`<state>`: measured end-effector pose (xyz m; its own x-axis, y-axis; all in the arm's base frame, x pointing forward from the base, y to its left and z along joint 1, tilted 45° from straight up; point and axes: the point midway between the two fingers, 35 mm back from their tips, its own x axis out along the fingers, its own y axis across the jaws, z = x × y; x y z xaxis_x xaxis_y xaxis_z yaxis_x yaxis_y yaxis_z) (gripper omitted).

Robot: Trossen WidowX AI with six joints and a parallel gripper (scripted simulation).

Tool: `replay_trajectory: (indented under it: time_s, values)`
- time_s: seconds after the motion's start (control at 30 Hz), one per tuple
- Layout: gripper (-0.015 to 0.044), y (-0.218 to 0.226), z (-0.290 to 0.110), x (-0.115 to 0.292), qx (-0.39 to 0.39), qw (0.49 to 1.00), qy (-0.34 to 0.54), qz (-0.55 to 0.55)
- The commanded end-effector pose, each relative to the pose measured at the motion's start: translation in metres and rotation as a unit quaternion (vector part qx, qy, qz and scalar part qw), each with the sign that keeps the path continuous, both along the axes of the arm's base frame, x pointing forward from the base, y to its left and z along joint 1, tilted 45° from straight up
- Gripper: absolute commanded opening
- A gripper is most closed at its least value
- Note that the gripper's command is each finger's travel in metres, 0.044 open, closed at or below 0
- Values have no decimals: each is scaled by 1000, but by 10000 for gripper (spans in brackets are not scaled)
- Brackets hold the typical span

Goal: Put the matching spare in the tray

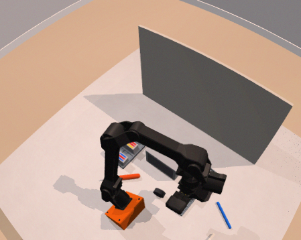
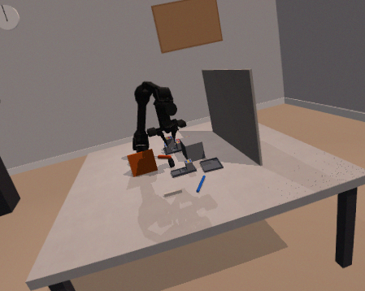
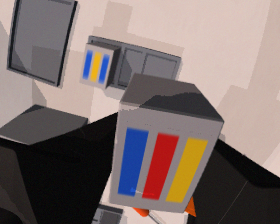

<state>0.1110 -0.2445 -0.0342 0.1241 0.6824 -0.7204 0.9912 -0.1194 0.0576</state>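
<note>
while bent downward, the arm [image 1: 165,145] grips a spare [image 3: 163,152].

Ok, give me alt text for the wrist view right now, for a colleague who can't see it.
The gripper holds a grey spare block with blue, red and yellow stripes, lifted above the table. Below lie a dark tray and a holder with a blue-yellow-blue striped spare.

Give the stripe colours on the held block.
Blue, red, yellow, left to right on the block; clearest in the wrist view.
</note>
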Motion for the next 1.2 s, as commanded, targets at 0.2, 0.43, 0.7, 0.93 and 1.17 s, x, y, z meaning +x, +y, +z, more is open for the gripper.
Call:
replay_trajectory:
  time_s: [0.2, 0.43, 0.7, 0.93, 1.17]
  values:
    - [0, -19, -1, 34, -10, 1000, -1, 1]
    - [0, -29, -2, 63, -17, 1000, -6, 12]
    - [0, -37, -2, 96, -19, 1000, -7, 9]
    - [0, -40, -2, 126, -18, 1000, -7, 2]
    - [0, -40, -3, 155, -15, 1000, -7, -5]
